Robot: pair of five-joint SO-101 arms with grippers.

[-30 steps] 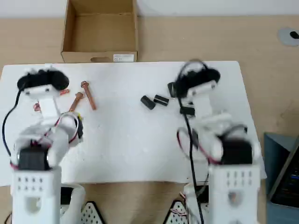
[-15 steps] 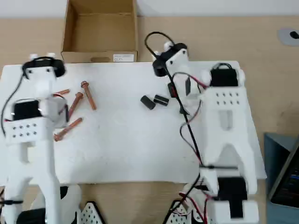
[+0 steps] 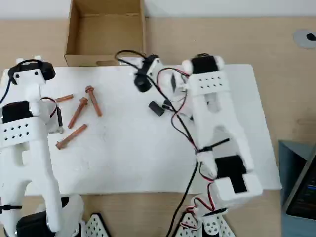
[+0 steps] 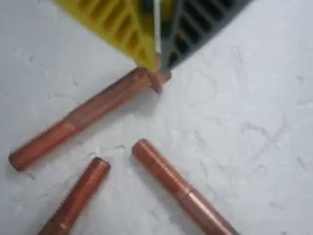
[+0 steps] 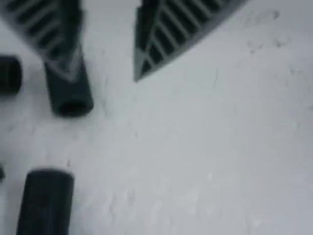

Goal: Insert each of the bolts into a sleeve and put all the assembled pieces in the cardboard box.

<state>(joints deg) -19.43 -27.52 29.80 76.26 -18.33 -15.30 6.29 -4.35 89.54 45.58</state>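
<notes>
bolts lie loose on the white foam sheet, all four still bare, and the black sleeves sit well apart from them near the middle; no piece is in the cardboard box yet. left gripper has its jaws pressed nearly together with nothing between them, tips right at the head of one bolt. right gripper is only partly open and empty, one finger over the end of a sleeve. risk on the left: closed tips can only nudge, and a round bolt would likely roll into its neighbours. on the right, closing off-centre could flick that sleeve away or against the second sleeve
</notes>
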